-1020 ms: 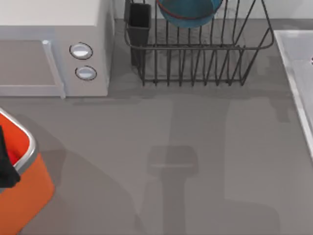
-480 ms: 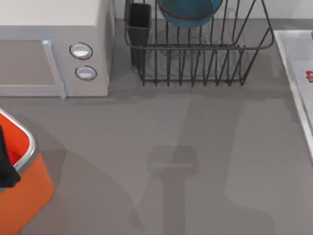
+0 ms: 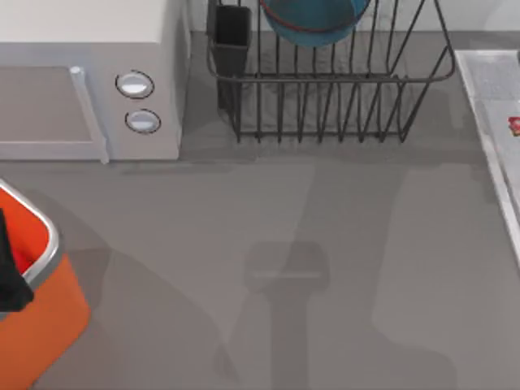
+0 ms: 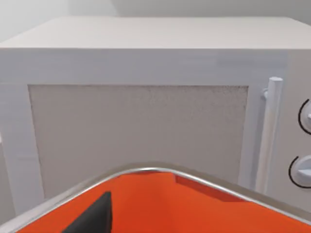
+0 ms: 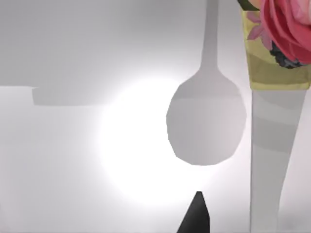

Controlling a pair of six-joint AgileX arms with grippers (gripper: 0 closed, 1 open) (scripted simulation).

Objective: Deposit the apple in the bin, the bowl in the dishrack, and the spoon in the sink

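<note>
Little of the AgileX arms shows. In the top view, a matte black, angular piece of the left gripper sits at the left edge, plain and unmarked. The left wrist view shows one dark charcoal fingertip, wedge-shaped and tapering to a point. The right wrist view shows a black triangular fingertip, narrow at its tip, smooth, without screws, cables or markings.

Orange bin, blue bowl
</note>
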